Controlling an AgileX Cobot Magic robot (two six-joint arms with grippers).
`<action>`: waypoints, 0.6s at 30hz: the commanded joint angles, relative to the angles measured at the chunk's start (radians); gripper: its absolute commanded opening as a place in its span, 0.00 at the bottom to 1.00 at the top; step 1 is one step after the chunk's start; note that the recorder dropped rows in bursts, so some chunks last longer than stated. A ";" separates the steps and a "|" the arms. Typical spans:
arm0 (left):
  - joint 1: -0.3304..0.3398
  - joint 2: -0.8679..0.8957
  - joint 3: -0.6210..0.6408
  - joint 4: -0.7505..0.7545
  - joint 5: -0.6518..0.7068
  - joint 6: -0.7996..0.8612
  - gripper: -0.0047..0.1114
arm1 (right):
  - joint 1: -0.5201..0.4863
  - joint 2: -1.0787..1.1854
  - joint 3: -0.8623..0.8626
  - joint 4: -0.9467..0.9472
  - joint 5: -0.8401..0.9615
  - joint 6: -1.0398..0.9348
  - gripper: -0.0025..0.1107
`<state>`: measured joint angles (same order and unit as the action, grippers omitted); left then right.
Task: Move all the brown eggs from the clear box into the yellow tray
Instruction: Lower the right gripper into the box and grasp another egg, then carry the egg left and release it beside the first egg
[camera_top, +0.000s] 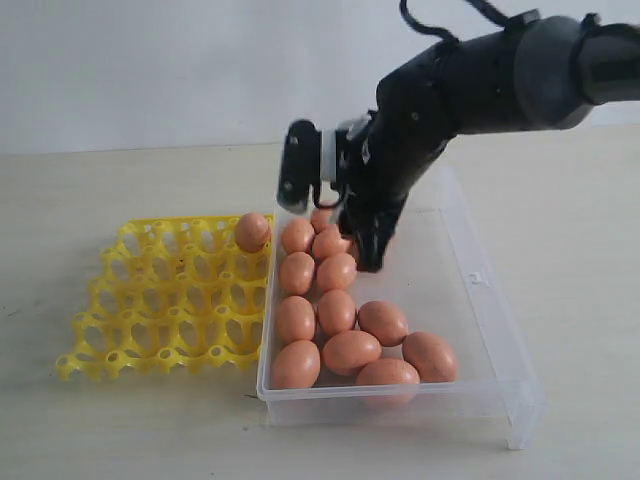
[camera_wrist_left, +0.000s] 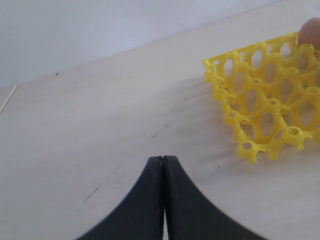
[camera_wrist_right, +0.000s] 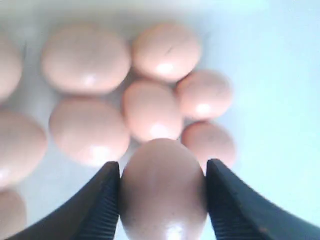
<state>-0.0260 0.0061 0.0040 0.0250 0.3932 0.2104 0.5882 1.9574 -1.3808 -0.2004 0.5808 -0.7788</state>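
Several brown eggs (camera_top: 336, 312) lie in the clear box (camera_top: 492, 300), mostly along its left side. My right gripper (camera_top: 364, 252) reaches down into the far part of the box and is shut on one brown egg (camera_wrist_right: 163, 200), a finger pressed against each side. More eggs (camera_wrist_right: 151, 110) lie on the box floor beyond it. The yellow tray (camera_top: 165, 300) sits left of the box, with one egg (camera_top: 252, 231) in its far right corner cup. My left gripper (camera_wrist_left: 163, 159) is shut and empty over bare table beside the tray (camera_wrist_left: 265, 110); it is outside the exterior view.
The right arm (camera_top: 470, 80) comes in from the upper right over the box. The box's near wall (camera_top: 400, 405) stands close to the table's front. The far right part of the box floor (camera_top: 440, 270) holds no eggs.
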 joint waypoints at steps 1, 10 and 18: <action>-0.006 -0.006 -0.004 0.000 -0.005 -0.006 0.04 | 0.031 -0.049 0.000 0.272 -0.284 0.058 0.02; -0.006 -0.006 -0.004 0.000 -0.005 -0.006 0.04 | 0.087 0.060 0.000 0.396 -0.674 0.251 0.02; -0.006 -0.006 -0.004 0.000 -0.005 -0.006 0.04 | 0.097 0.159 0.000 -0.087 -0.951 1.038 0.02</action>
<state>-0.0260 0.0061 0.0040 0.0250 0.3932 0.2104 0.6831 2.0951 -1.3808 -0.0998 -0.2419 0.0305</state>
